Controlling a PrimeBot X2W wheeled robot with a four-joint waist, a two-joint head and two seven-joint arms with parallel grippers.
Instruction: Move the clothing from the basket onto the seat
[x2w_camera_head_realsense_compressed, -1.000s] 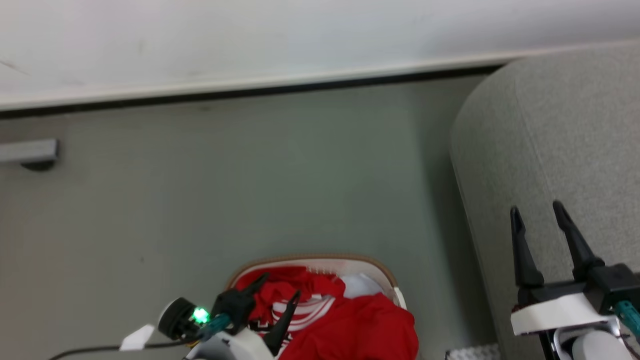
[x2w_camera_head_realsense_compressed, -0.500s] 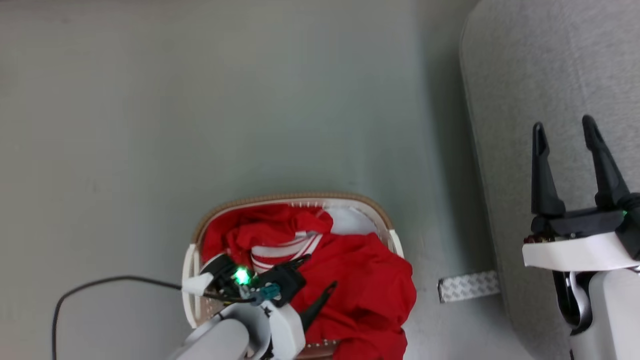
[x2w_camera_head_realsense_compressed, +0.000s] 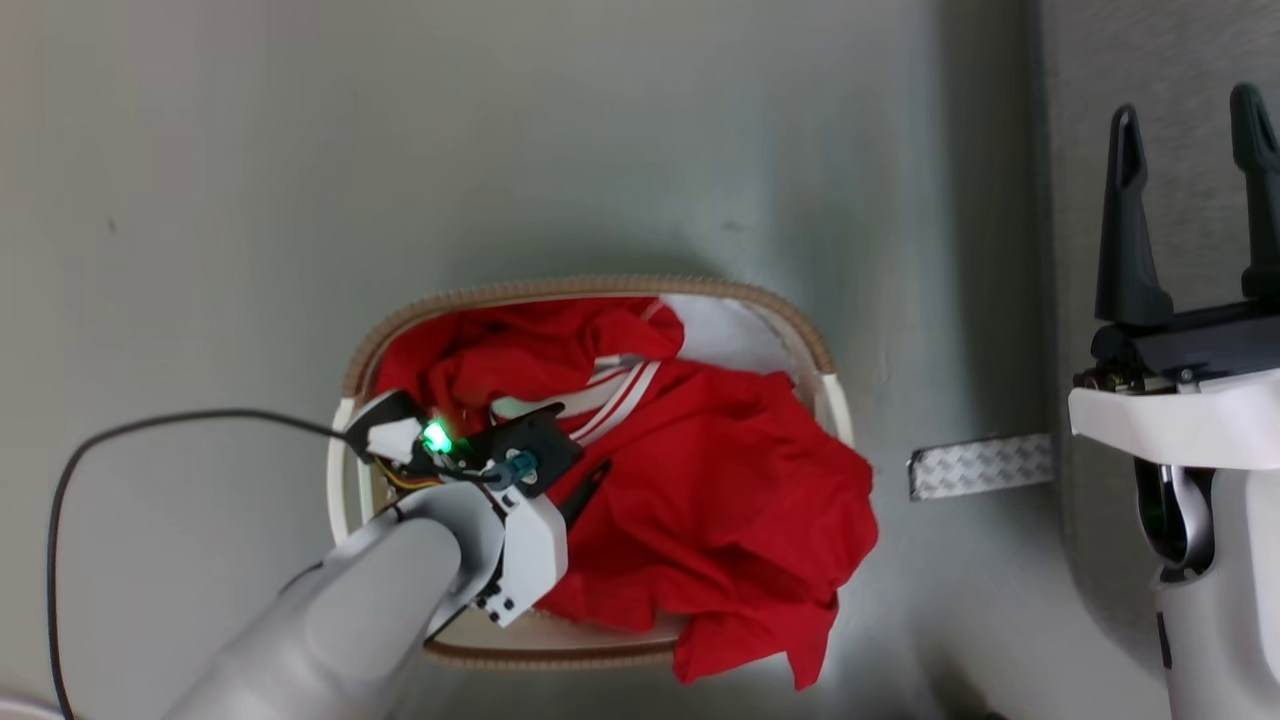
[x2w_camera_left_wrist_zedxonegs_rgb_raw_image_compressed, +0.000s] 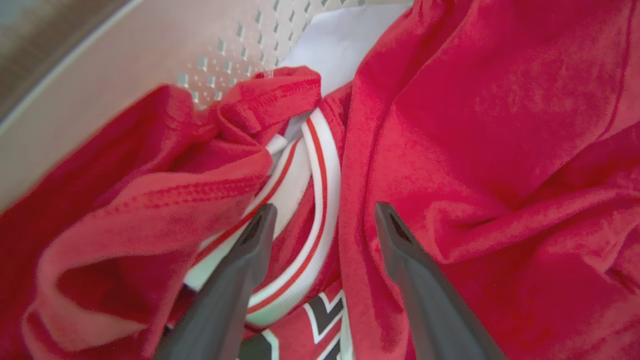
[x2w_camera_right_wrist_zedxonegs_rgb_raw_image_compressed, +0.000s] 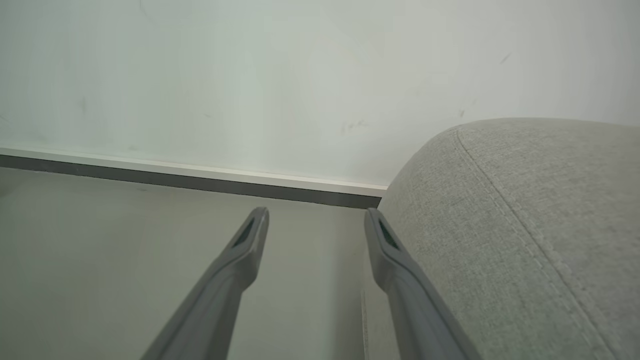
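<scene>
Jersey (x2w_camera_head_realsense_compressed: 720, 480) lies bunched in the basket (x2w_camera_head_realsense_compressed: 600, 288) directly ahead of the spread left jaws, striped trim (x2w_camera_left_wrist_zedxonegs_rgb_raw_image_compressed: 320, 165) between their tips.

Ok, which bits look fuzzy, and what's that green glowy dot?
Head view: the dot is a small green light glowing just behind the left gripper, and a shadow darkens the floor beside the seat. Left wrist view: the basket wall is blurred, the clothing sharper.
</scene>
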